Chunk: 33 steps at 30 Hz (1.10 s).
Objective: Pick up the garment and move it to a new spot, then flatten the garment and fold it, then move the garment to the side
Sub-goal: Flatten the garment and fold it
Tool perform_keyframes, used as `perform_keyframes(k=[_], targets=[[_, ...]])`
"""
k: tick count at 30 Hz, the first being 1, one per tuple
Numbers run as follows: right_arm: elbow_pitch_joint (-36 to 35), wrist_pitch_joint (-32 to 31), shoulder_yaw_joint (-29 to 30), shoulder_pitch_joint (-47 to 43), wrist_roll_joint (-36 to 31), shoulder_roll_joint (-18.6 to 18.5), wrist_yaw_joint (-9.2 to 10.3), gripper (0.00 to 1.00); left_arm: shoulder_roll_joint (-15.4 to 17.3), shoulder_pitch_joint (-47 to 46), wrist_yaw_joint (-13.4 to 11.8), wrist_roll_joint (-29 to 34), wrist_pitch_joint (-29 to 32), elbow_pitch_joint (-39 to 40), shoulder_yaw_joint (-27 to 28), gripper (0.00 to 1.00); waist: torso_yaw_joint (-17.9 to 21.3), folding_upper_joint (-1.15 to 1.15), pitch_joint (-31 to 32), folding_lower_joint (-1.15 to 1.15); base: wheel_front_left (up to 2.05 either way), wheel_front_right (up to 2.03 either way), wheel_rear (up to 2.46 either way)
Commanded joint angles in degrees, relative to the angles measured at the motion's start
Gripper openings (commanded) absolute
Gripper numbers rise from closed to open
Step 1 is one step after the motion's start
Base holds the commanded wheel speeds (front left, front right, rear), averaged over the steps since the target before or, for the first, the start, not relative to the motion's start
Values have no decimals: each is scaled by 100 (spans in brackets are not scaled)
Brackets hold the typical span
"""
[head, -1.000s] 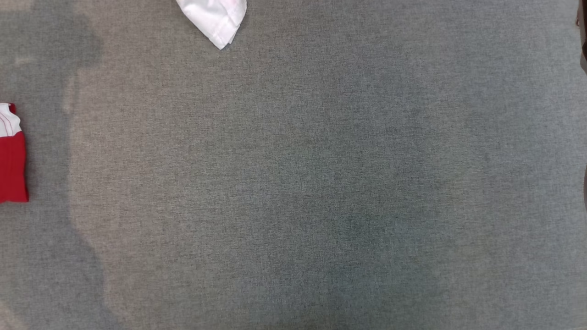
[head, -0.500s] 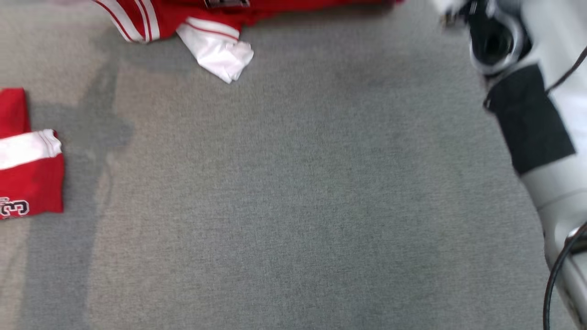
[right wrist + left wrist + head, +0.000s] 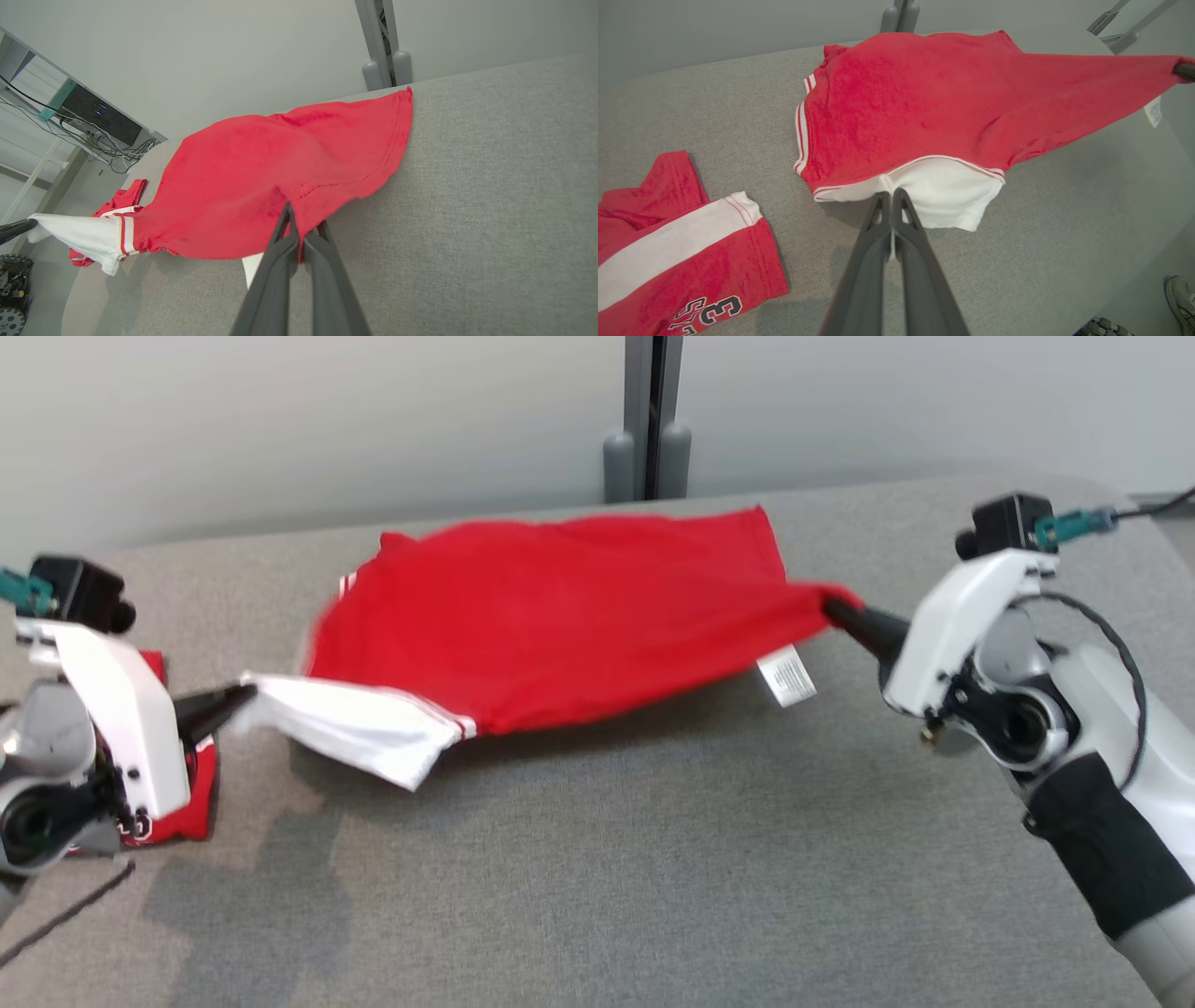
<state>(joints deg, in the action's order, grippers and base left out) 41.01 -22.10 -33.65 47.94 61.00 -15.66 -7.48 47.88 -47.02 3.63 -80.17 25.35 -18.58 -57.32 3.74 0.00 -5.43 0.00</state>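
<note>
Holding garment (image 3: 560,616) stretched low over tabletop (image 3: 653,859): left gripper (image 3: 245,693) pinched closed on white sleeve (image 3: 355,728), right gripper (image 3: 831,609) pinched closed on red hem (image 3: 794,597). Pick-up done; flatten, fold and side move remain.

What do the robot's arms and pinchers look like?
The left gripper and right gripper each have two long dark pointed fingers on a white shell, topped by a black camera with a teal plug. The pale right forearm wears a black band and cable.
</note>
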Motion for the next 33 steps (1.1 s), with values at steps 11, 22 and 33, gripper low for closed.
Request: perform_keyframes(k=[11, 22, 33], targets=[[-879, -960, -253, -1249, 401, -738, -3, 0, 907, 1109, -417, -924, 987, 1655, -337, 0, 128, 0, 411, 0, 0, 0, 0], [-1945, -2055, 59, -2649, 334, -1416, -3, 0, 1754, 1939, -487, -1385, 1481, 3330, -768, 0, -17, 0, 487, 0, 0, 0, 0], [-3366, -3243, 1415, -3852, -529, -1258, -2, 0, 1892, 2018, -591, -1422, 1408, 3560, -746, 0, -42, 0, 440, 0, 0, 0, 0]])
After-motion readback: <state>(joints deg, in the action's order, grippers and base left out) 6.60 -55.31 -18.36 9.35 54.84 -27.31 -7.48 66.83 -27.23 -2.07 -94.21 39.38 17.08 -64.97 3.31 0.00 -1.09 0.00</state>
